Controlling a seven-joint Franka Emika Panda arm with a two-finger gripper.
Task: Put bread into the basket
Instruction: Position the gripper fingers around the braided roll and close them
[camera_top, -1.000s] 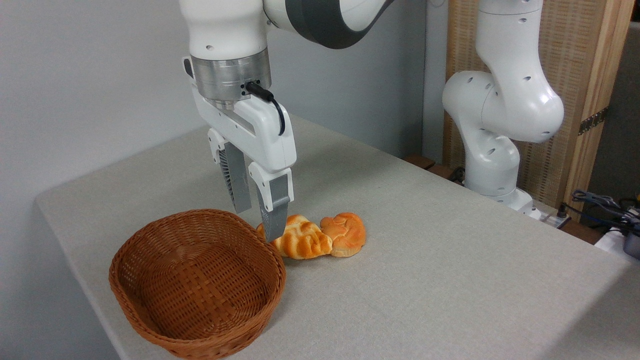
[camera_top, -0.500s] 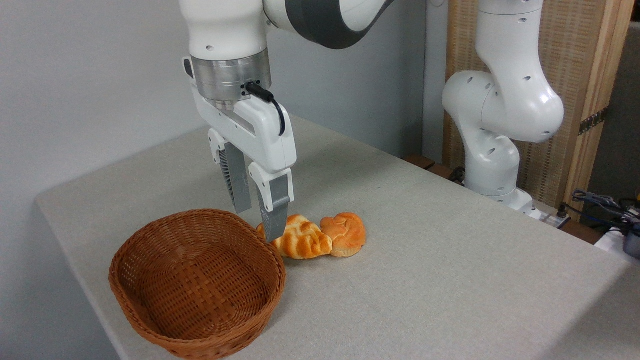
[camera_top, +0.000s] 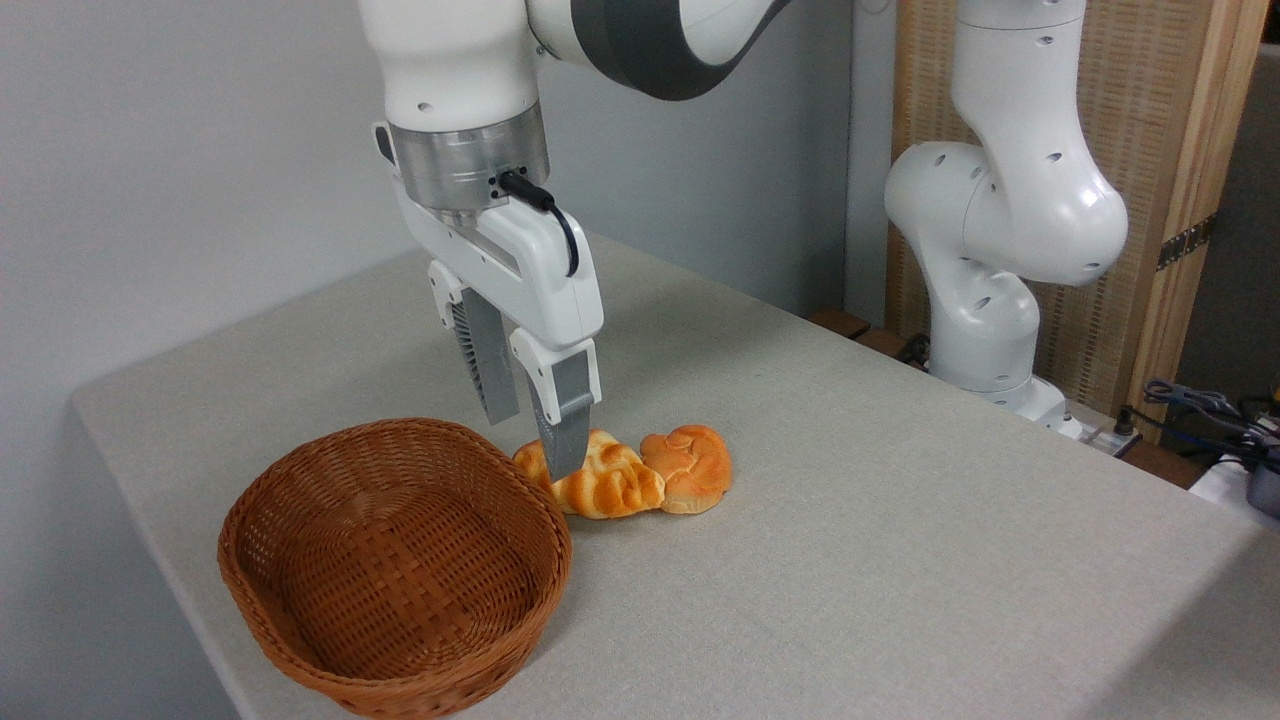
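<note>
Reddish-brown wicker fills the near left: the basket (camera_top: 395, 565) sits close to the table's near edge, oval, deep-sided, with a braided rim. The grey tabletop (camera_top: 850, 560) runs off to the right and far side. Just past the basket's far right rim lies the bread (camera_top: 600, 483), a long golden-orange loaf with pale diagonal ridges, flat on the table and outside the basket. Its left tip comes right up to the basket's rim; whether the two touch, I cannot tell. Pressed against the loaf's right end is a round knotted bun (camera_top: 690, 465), same orange glaze, smaller.

Now up over the loaf's left half: the gripper (camera_top: 533, 443) points straight down, two grey fingers (camera_top: 562, 420) spread apart with a clear gap between them, holding nothing. The nearer finger's tip overlaps the loaf in this view, the farther one hangs behind the basket's rim line. Whether a tip touches the bread, I cannot tell. A black cable (camera_top: 555, 215) loops off the wrist.

Farther right, the arm's white base column (camera_top: 990, 260) rises at the table's far edge, with a woven wooden screen (camera_top: 1140, 130) behind it.
</note>
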